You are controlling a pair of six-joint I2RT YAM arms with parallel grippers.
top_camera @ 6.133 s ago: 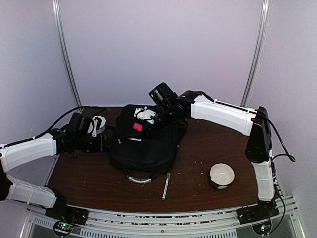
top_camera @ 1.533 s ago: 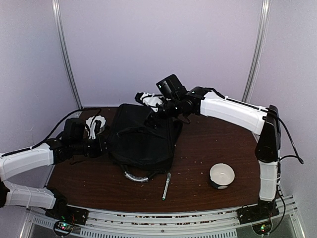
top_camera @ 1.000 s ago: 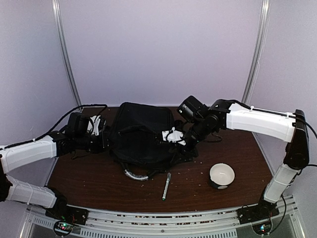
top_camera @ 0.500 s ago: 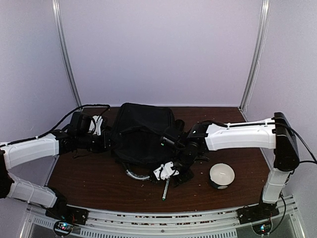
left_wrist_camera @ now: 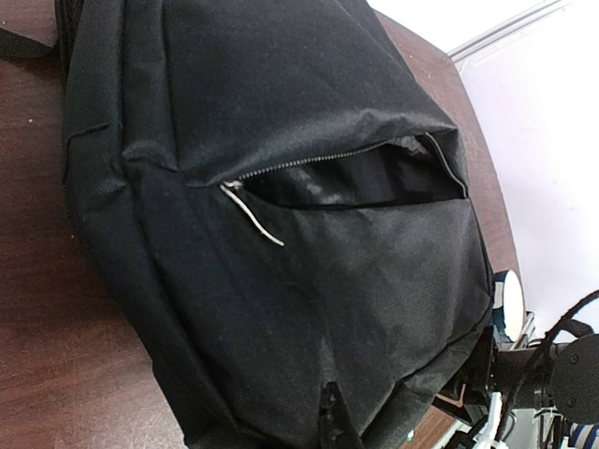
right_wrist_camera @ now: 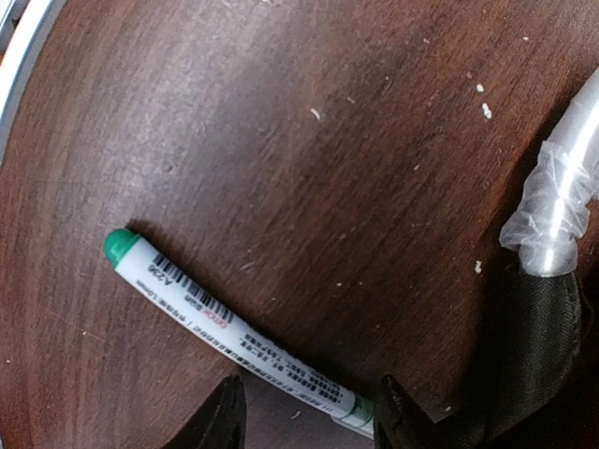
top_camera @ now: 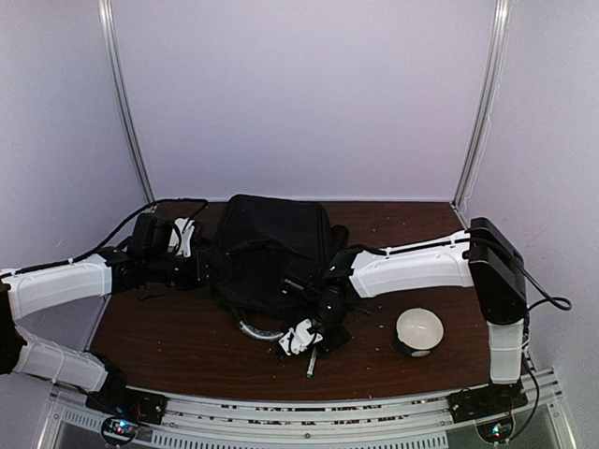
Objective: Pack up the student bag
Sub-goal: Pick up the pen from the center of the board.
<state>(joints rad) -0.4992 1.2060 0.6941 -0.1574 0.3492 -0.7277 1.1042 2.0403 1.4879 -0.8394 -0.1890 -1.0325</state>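
The student bag (top_camera: 267,257), a large black backpack, lies at the middle of the table and fills the left wrist view (left_wrist_camera: 281,281), its zip pocket (left_wrist_camera: 365,178) gaping. My left gripper (top_camera: 194,267) sits at the bag's left edge, shut on a pinched fold of its fabric (left_wrist_camera: 328,412); its fingers are hidden. A white pen with a green cap (right_wrist_camera: 225,327) lies on the table in front of the bag (top_camera: 312,360). My right gripper (right_wrist_camera: 309,421) is low over it (top_camera: 301,339), open, its fingertips either side of the pen's far end.
The bag's grey-trimmed handle (top_camera: 255,332) curves out just left of the pen and shows at the right in the right wrist view (right_wrist_camera: 552,210). A white round bowl (top_camera: 418,329) stands at the front right. Pale crumbs dot the dark wooden table (top_camera: 168,337).
My right arm swung from behind the bag round to the table's front and came down over the pen, its jaws widening a little. The left arm has stayed at the bag.
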